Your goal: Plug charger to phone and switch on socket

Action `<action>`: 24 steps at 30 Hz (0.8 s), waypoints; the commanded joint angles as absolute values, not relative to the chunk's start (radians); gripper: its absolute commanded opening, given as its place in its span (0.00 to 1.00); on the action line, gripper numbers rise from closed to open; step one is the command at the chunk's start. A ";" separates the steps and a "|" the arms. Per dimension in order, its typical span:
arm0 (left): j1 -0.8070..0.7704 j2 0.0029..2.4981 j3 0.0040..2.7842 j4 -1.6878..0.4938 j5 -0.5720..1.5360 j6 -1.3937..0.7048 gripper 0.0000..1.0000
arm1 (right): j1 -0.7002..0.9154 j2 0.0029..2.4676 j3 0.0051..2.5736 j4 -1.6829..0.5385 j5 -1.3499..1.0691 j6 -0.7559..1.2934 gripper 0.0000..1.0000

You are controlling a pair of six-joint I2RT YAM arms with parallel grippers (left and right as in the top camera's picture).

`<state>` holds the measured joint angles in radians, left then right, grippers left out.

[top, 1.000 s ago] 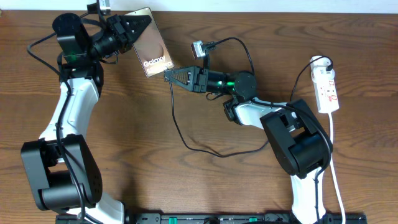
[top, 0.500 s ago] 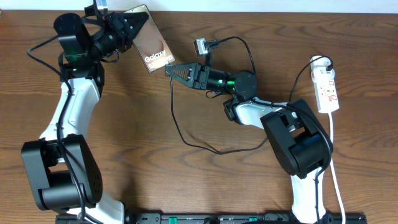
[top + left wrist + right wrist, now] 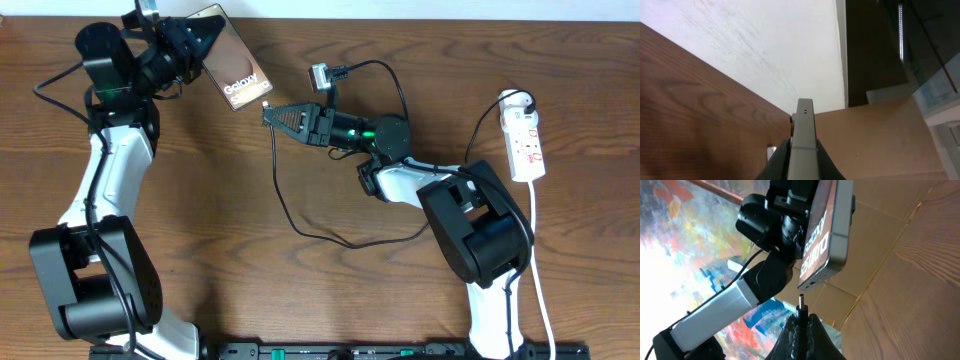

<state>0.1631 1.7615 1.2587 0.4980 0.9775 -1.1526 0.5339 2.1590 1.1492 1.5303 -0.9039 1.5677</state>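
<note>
The bronze-brown phone (image 3: pixel 232 60) with "Galaxy" lettering is held off the table at the top left by my left gripper (image 3: pixel 205 42), which is shut on it. In the left wrist view the phone (image 3: pixel 804 135) shows edge-on between the jaws (image 3: pixel 803 160). My right gripper (image 3: pixel 272 115) is shut on the charger connector (image 3: pixel 801 303). Its tip sits just below the phone's bottom edge (image 3: pixel 826 240), apart from it. The thin black charger cable (image 3: pixel 290 215) loops over the table. The white socket (image 3: pixel 526 143) lies at the right edge.
The wooden table (image 3: pixel 250 290) carries both arms' bases at the front. A white cord (image 3: pixel 538 260) runs from the socket down the right side. A small grey camera block (image 3: pixel 320 78) sits on the right arm near the cable.
My left gripper has moved the phone up and to the left. My right gripper with the connector has stayed almost in place.
</note>
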 commanded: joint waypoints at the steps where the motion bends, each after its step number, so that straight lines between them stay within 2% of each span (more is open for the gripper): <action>1: 0.165 1.745 1.269 0.510 0.978 -1.166 0.07 | 0.546 2.158 1.164 1.536 -0.900 1.559 0.01; 24: 0.160 1.745 1.269 0.511 1.092 -1.158 0.08 | 0.566 2.158 1.164 1.510 -0.900 1.551 0.01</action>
<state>0.1627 1.7615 1.2587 0.4984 1.0565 -1.1549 0.5541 2.1590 1.1492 1.5181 -0.9051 1.5673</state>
